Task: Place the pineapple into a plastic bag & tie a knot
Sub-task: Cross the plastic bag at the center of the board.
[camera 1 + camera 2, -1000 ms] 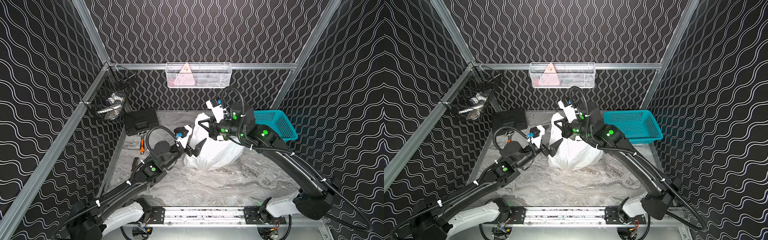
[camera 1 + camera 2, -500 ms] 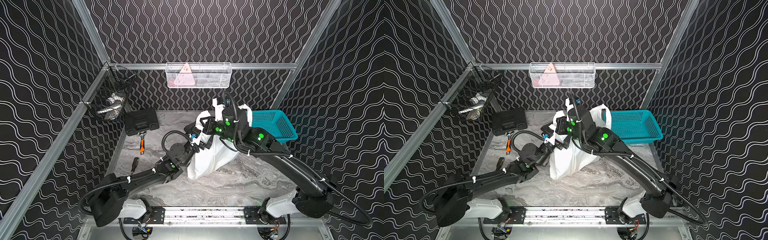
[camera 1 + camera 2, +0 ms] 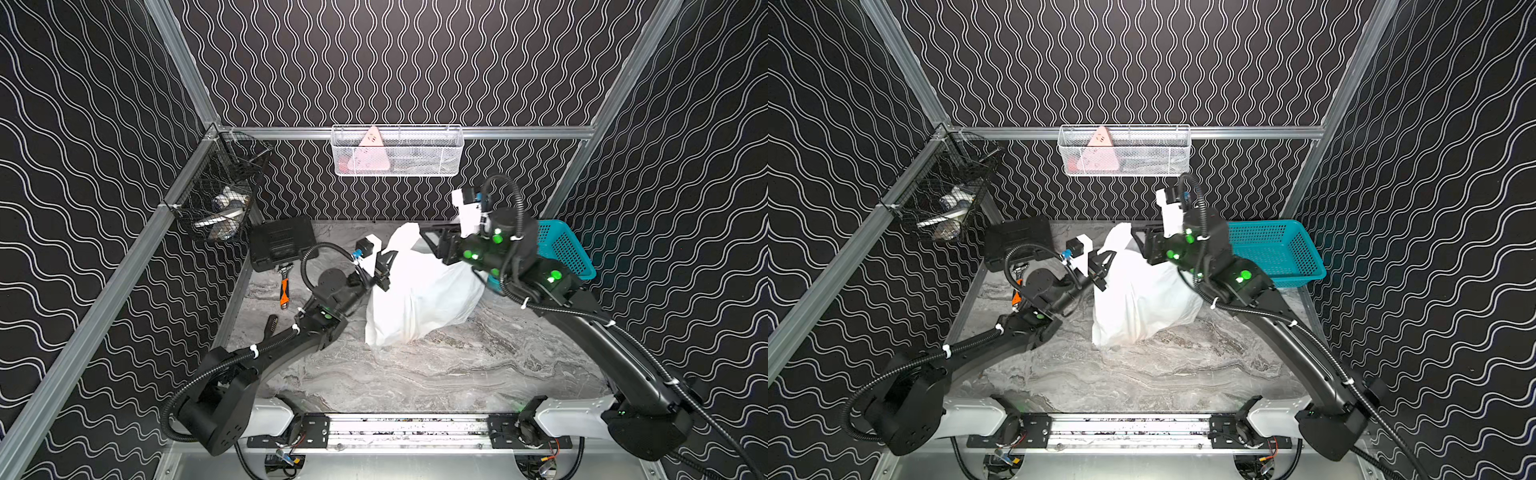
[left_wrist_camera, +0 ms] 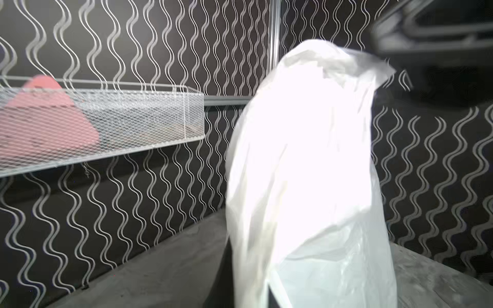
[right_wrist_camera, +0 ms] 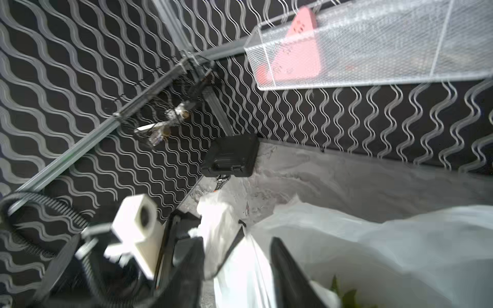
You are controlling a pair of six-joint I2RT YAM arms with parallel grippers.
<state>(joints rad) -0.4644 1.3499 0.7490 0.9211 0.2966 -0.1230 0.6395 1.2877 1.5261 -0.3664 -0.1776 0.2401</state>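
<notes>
The white plastic bag [image 3: 419,291] stands slumped on the middle of the marble table [image 3: 415,374] in both top views. My left gripper [image 3: 384,272] is shut on a strip of the plastic bag's near-left top; in the left wrist view that strip [image 4: 293,160] rises from the left gripper [image 4: 248,296]. My right gripper [image 3: 430,241] hovers at the bag's upper right, open. In the right wrist view its fingers [image 5: 288,266] stand apart with loose bag plastic [image 5: 240,272] between them. Green pineapple leaves [image 5: 344,293] show inside the bag. No knot shows.
A teal basket [image 3: 565,253] sits behind the right arm. A black case [image 3: 282,243], an orange-handled wrench [image 3: 284,289] and a dark screwdriver [image 3: 270,324] lie at the left. A black wire basket [image 3: 220,199] and a white mesh basket [image 3: 395,151] hang on the walls.
The left gripper moved in from beside the bag and shut on its top strip. The right gripper, shut on the bag before, opened and drew back. The bag stayed in about the same place.
</notes>
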